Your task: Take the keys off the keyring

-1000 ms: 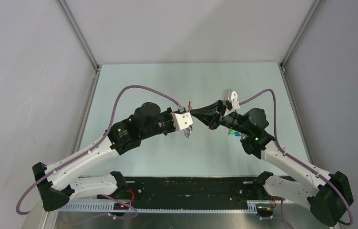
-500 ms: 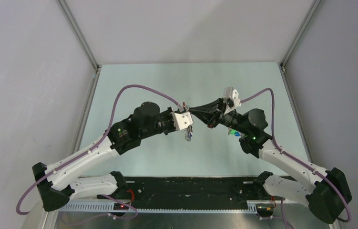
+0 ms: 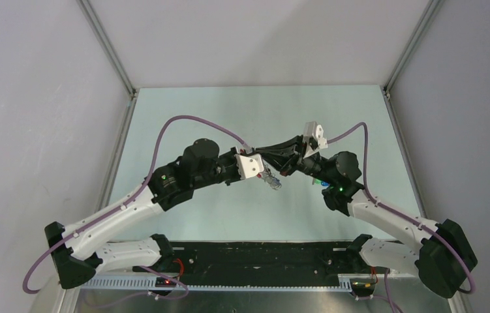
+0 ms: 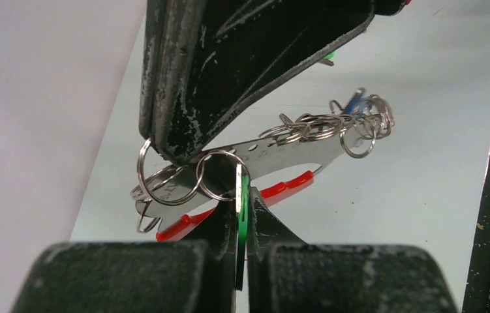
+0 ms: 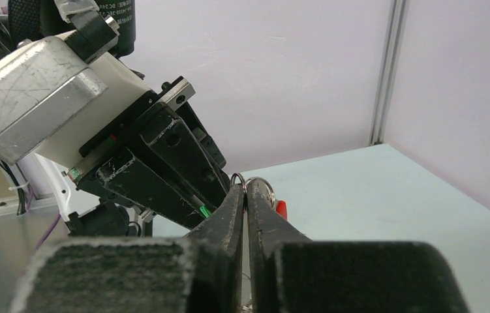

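Keys and rings hang in the air above the middle of the desk (image 3: 229, 215), a bit nearer the far edge, with one arm on each side.

On the left, the left gripper (image 4: 241, 207) has its jaws pressed tight on the green key (image 4: 242, 228), thin edge up. That grip is there so the key cannot swing while its ring is worked.

In the middle is the keyring (image 4: 286, 186), a red band with a flat grey tag (image 4: 275, 153) lying along it. It rests on nothing and hangs only from the two grips. A clump of small silver rings (image 4: 307, 125) and a blue key (image 4: 357, 103) dangle at its other end.

On the right, the right gripper (image 5: 245, 192) has its jaws closed on a silver ring (image 4: 167, 186) just beside the green key. I think this is the ring that key sits on, but the rings overlap, so I am not sure. Pulling the two grips apart should slide the key off. If the ring slips, the whole bunch could drop.
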Tool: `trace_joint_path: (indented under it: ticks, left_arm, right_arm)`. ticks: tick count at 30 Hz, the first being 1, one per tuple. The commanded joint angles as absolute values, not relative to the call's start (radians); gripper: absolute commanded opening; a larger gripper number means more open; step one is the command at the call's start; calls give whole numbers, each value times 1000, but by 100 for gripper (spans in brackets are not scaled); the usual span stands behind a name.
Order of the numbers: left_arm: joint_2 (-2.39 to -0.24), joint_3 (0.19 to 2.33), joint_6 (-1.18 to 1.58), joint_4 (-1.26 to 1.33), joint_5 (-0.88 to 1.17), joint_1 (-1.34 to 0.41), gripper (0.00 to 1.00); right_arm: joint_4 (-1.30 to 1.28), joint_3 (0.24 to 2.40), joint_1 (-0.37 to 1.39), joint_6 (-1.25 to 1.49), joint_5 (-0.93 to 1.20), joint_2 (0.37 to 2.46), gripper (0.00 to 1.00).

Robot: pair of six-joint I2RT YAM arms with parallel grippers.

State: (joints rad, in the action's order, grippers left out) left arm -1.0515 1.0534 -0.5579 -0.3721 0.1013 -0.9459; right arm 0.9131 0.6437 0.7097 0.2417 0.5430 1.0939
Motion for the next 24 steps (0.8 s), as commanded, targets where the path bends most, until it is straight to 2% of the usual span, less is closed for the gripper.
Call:
trace_joint_path:
  ticks: [1,3,7,14,24]
  left_arm:
    - [-1035,1056,-565,-364,114,-955,0]
    - [-1032,1057,-566,-363,96,-953,0]
    - [-1027,1054,-572,-363,86,-954,0]
    - [-1025,1054,-575,-363,95,-954,0]
    - [-1029,1052,-575,-363,97,-954,0]
  right_arm:
    - [967,634,702,242,489,1045,14]
    - [900,621,693,223,484,1007,27]
    - [786,572,685,173,472,930,35]
    - [737,561,679,107,565,897,30]
    - [711,575,693,89,620,903,29]
